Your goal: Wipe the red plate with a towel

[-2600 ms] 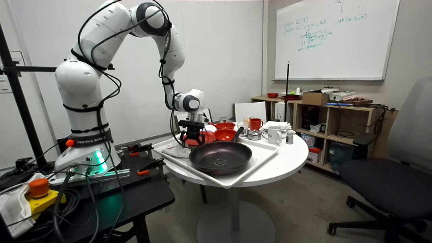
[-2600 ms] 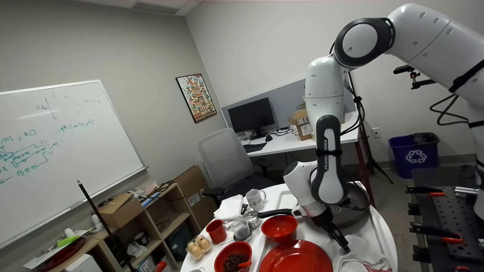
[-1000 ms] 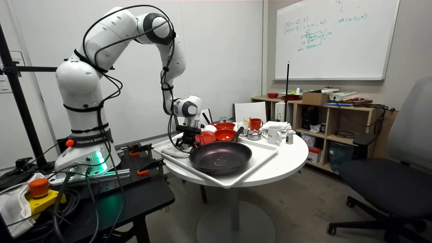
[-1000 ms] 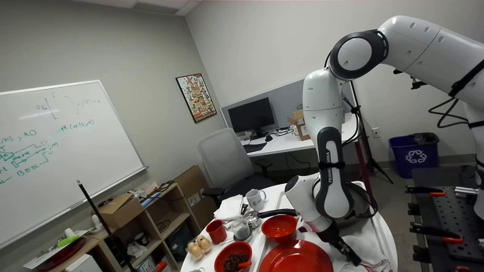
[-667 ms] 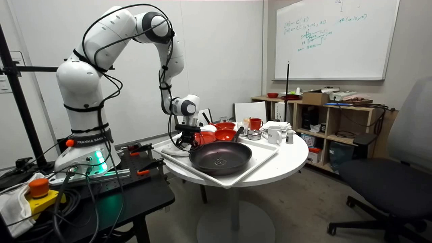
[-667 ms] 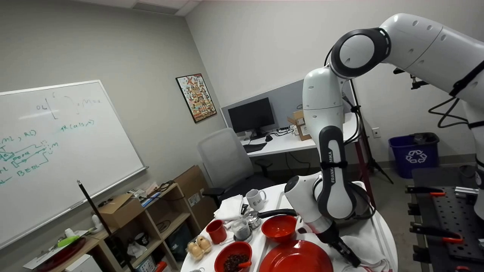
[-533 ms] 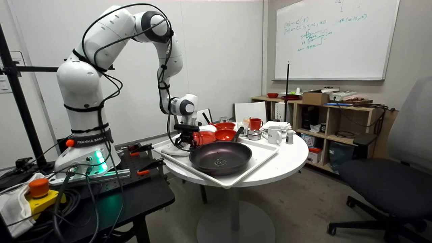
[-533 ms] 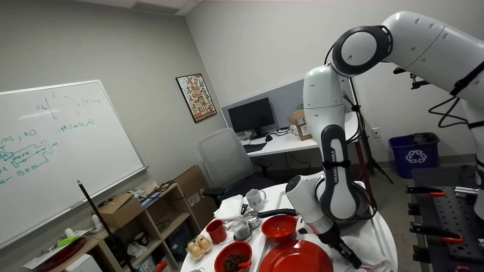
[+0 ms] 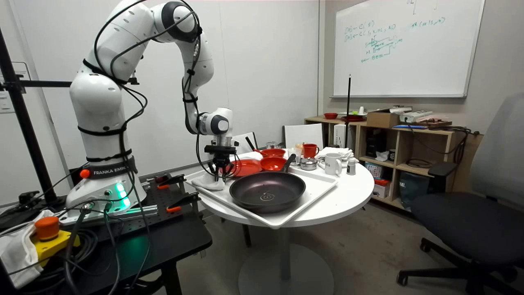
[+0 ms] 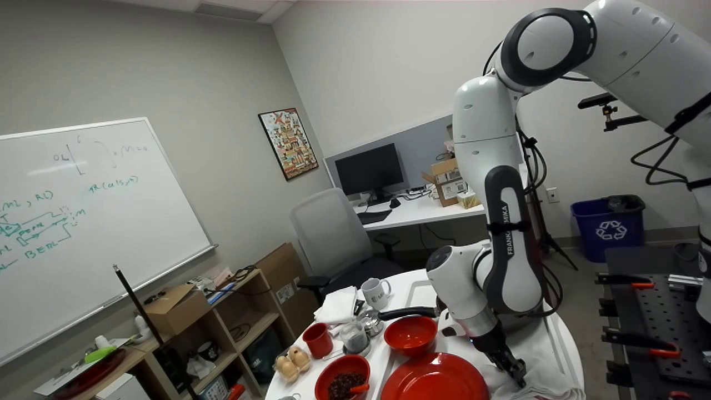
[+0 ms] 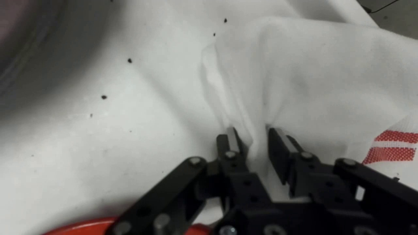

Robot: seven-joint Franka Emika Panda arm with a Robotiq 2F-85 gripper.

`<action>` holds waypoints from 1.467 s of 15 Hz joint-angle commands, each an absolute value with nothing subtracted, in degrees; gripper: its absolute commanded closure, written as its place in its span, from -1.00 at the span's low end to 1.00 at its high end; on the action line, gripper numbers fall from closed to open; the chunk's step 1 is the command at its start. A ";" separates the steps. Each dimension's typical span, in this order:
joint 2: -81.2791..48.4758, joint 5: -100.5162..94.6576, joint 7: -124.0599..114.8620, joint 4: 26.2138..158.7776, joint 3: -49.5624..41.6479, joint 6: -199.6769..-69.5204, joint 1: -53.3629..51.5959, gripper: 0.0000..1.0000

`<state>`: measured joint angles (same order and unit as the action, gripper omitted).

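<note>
The gripper has just risen slightly with the towel pinched in its grasp. The red plate lies beside the gripper; wiping can probably begin.

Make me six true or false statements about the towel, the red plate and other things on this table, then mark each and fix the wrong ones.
1. The gripper has a fold of the white towel between its fingers. True.
2. The towel's stripes are blue. False: the stripes are red.
3. The red plate lies beside the towel. True.
4. The frying pan stands on the white tray. True.
5. The frying pan's handle is red. False: the handle is black.
6. The red mug lies on its side. False: the red mug stands upright.
</note>
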<state>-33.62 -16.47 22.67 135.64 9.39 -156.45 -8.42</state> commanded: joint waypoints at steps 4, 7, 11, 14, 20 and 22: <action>-30.96 -17.52 21.93 138.09 9.39 -157.04 -8.52 0.51; -31.09 -17.28 22.30 137.96 9.63 -156.96 -8.13 0.90; -30.77 -17.26 22.43 138.40 9.74 -157.23 -7.93 0.86; -27.37 -17.49 22.04 141.66 10.25 -158.84 -8.16 0.86; -17.56 -18.59 17.64 150.13 9.21 -168.75 -11.29 0.86; -15.87 -20.38 14.06 150.18 5.39 -172.52 -14.79 0.86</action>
<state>-20.83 -17.03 19.74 147.45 9.98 -167.77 -10.26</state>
